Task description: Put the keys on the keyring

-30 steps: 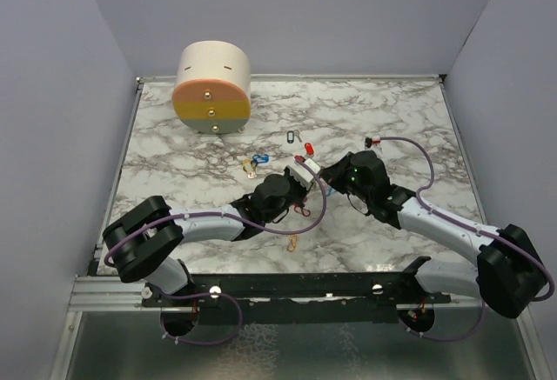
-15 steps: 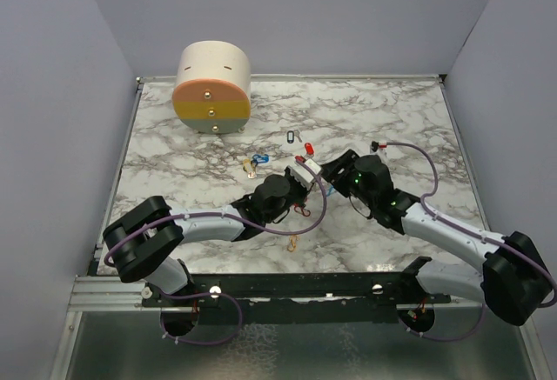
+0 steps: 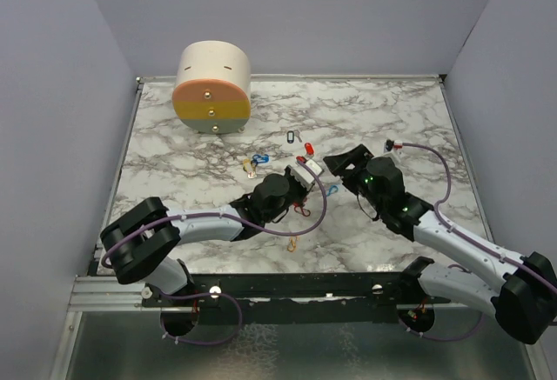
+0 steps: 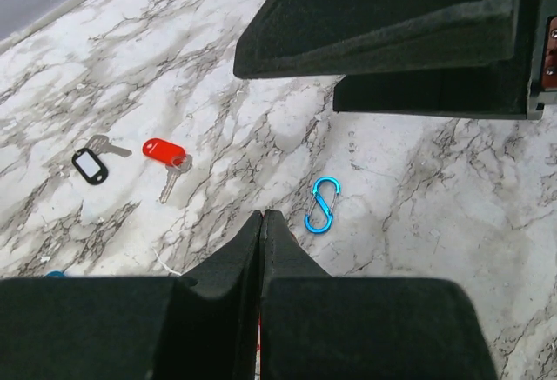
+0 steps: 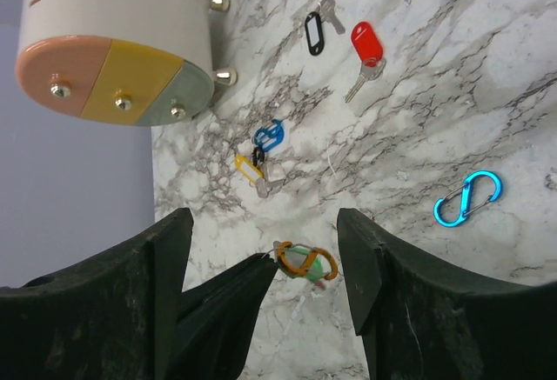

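Right wrist | left tool (image 5: pixel 271 263) pinches orange clip (image 5: pixel 301 262), unseen in left wrist | right tool (image 5: pixel 264 215) spread

Keys (image 4: pixel 164 149) lie on table (image 3: pixel 392 110), cylinder (image 3: pixel 213 87) behind them leftward

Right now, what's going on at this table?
A robot is partway through putting keys on a ring. The left gripper is shut on an orange clip with a green tag at its tip. The right gripper hangs open just opposite it, holding nothing. A blue clip, a red key and a black key lie loose on the table.
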`<act>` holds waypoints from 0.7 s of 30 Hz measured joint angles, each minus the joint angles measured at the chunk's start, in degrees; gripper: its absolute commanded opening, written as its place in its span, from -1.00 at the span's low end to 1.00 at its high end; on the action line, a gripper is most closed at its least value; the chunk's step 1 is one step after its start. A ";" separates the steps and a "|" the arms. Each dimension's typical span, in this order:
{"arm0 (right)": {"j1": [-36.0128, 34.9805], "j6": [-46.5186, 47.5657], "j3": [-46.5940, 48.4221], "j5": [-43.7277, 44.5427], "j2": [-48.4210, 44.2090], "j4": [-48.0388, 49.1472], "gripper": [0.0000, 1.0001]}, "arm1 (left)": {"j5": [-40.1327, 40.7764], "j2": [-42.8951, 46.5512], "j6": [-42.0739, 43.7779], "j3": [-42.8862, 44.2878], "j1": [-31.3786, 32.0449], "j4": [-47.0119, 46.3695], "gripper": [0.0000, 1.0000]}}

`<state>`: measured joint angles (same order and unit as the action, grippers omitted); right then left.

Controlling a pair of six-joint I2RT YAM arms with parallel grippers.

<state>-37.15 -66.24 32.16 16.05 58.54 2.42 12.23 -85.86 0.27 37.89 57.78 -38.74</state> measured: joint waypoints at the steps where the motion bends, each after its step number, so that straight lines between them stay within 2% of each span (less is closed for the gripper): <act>1: 0.00 0.59 0.00 0.72 -0.57 -0.35 0.41 | -0.13 0.28 0.48 0.07 0.00 0.33 -1.00; 5: 0.00 5.03 0.15 4.17 -1.97 -2.69 0.46 | -2.64 1.51 2.01 0.07 -0.39 0.83 -1.00; 11: 0.00 12.83 1.64 8.72 -2.38 -7.08 0.46 | -11.39 4.46 5.11 0.07 -2.54 0.85 -1.00; 16: 0.00 18.45 1.90 10.86 -4.02 -9.07 0.47 | -18.21 5.86 5.01 0.07 -7.58 0.87 -1.00; 21: 0.00 23.23 2.29 11.26 -4.57 -9.31 0.46 | -19.26 6.27 2.84 -0.28 -13.42 0.92 -1.00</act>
<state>-37.15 -43.00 34.46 27.31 53.98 -6.90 -7.03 -79.59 3.11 37.60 44.36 -37.82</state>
